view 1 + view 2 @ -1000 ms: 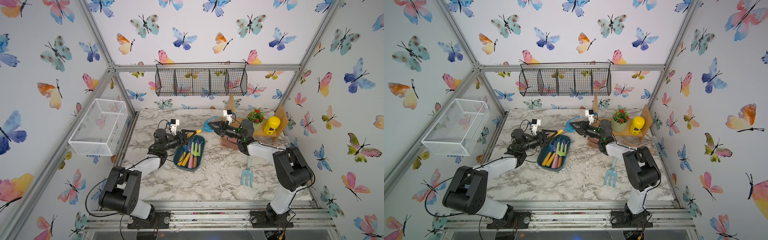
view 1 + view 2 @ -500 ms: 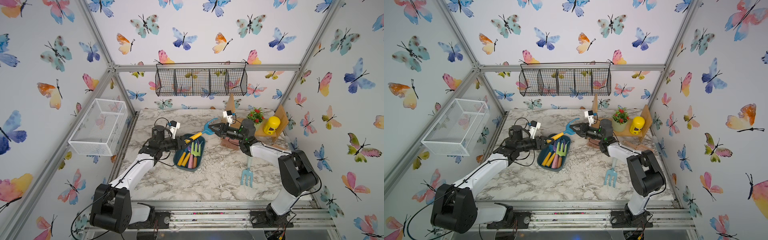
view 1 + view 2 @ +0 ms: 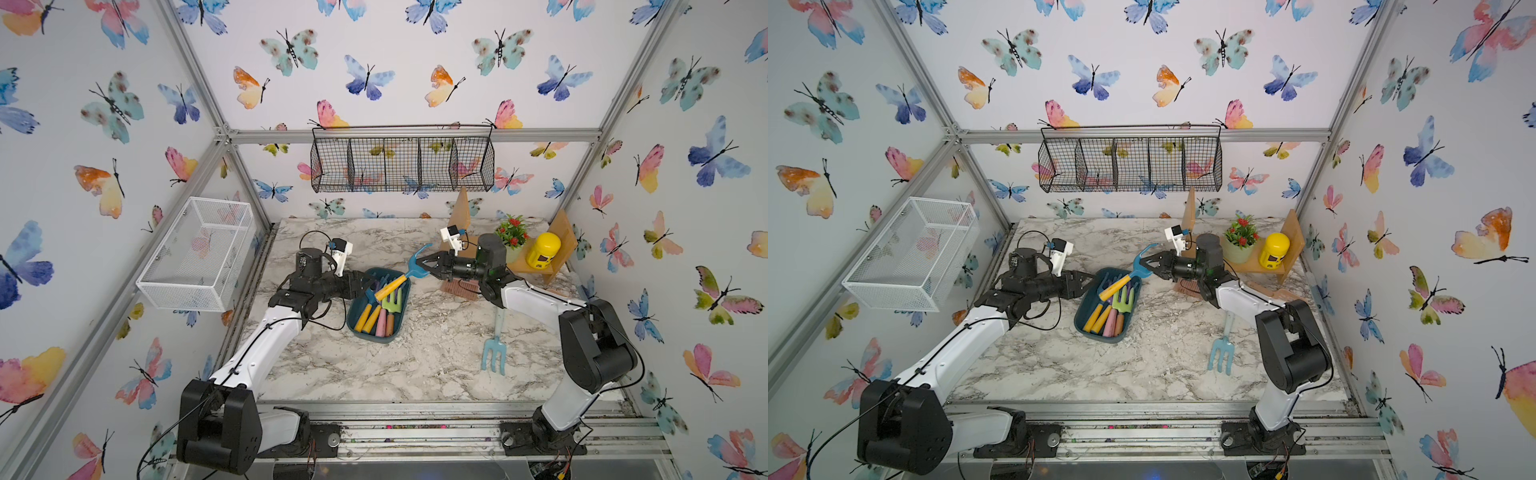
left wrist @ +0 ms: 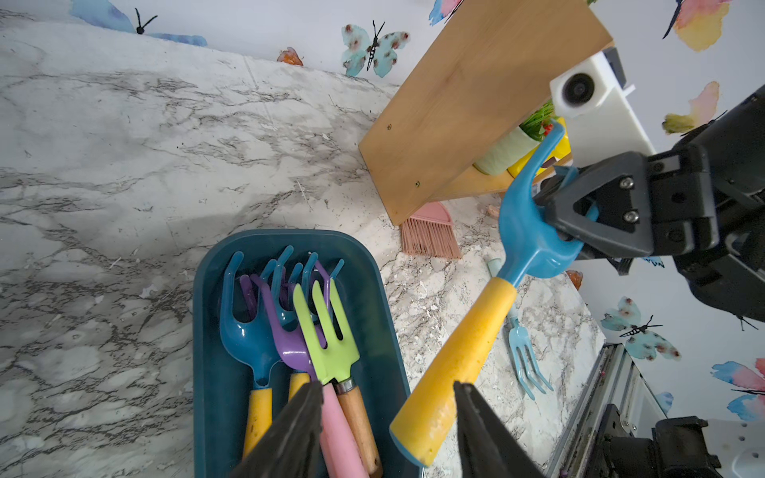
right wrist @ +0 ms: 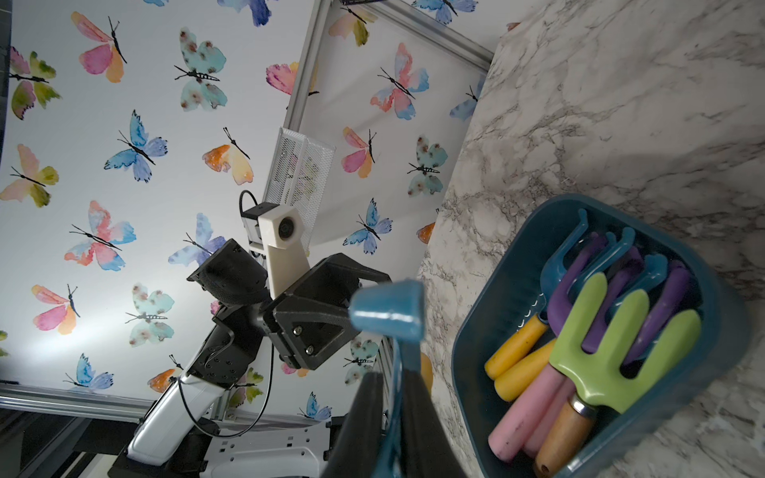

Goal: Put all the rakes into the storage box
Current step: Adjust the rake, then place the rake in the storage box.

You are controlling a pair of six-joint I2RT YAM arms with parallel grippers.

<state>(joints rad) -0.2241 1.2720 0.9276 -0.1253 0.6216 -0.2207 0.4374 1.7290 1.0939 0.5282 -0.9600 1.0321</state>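
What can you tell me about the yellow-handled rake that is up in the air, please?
The rake has a blue plastic head with curved prongs and a thick yellow handle that looks scuffed. It hangs tilted above the storage box's edge, with the head higher. The right gripper is shut on the head. The handle's end lies between the open jaws of the left gripper; whether they touch it is unclear.

One storage box (image 3: 375, 339), five tools (image 3: 381, 321) inside, one rake (image 3: 390, 286) above it, one pale fork (image 3: 494, 353), two baskets (image 3: 401, 166)
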